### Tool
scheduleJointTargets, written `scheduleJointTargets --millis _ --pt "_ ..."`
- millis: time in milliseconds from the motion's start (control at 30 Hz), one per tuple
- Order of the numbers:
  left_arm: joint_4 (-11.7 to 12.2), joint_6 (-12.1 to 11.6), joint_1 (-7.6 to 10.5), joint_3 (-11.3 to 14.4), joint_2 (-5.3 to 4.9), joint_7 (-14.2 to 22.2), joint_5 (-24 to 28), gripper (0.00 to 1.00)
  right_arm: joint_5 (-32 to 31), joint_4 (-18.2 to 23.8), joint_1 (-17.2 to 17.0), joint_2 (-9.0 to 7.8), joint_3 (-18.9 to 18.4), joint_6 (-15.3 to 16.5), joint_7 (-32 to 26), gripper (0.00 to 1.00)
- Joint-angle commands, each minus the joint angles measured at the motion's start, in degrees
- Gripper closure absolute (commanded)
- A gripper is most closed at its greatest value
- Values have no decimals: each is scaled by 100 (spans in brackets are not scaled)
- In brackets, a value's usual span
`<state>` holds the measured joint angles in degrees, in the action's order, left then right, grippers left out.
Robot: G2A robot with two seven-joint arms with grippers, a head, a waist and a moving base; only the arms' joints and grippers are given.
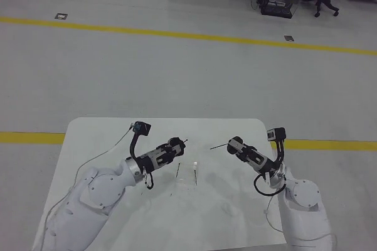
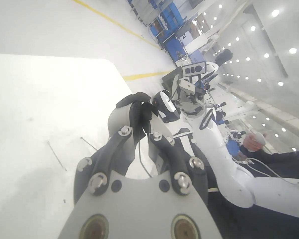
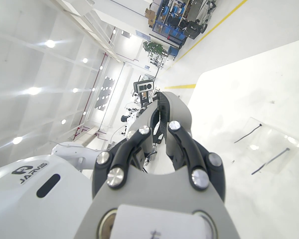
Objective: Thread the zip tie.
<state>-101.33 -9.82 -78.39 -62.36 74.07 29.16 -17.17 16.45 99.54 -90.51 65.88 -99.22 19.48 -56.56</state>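
My left gripper (image 1: pixel 179 145) hovers over the middle of the white table (image 1: pixel 106 135), shut on a black zip tie whose short end (image 1: pixel 185 140) pokes past the fingertips. In the left wrist view the thin strap (image 2: pixel 140 155) runs back between the shut fingers (image 2: pixel 124 135) toward the palm. Facing it a short gap away, my right gripper (image 1: pixel 233 145) is shut on a second thin black zip tie (image 1: pixel 218 147) that points at the left gripper. The right wrist view has its fingers (image 3: pixel 175 115) pressed together.
Two spare black zip ties (image 1: pixel 178 169) (image 1: pixel 195 177) lie on the table just below the grippers, on a clear plastic bag (image 3: pixel 276 138). In the right wrist view they are the ties (image 3: pixel 248 133) (image 3: pixel 270 160). The table's far rounded corner (image 3: pixel 204 75) is close.
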Motion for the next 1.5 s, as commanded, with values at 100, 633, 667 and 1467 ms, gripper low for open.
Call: scheduleJointTargets --millis 100,633,667,1467 --pt "-11 104 42 23 -7 70 -44 100 -8 8 4 3 -8 0 -6 100" --pt "184 52 -3 62 -48 745 1388 100 -680 495 28 16 48 0 49 100" --pt "195 61 -2 67 -51 790 1510 100 -671 491 29 21 70 0 42 100" --pt "253 276 107 164 -82 680 1705 100 -1013 592 55 3 307 0 243 100"
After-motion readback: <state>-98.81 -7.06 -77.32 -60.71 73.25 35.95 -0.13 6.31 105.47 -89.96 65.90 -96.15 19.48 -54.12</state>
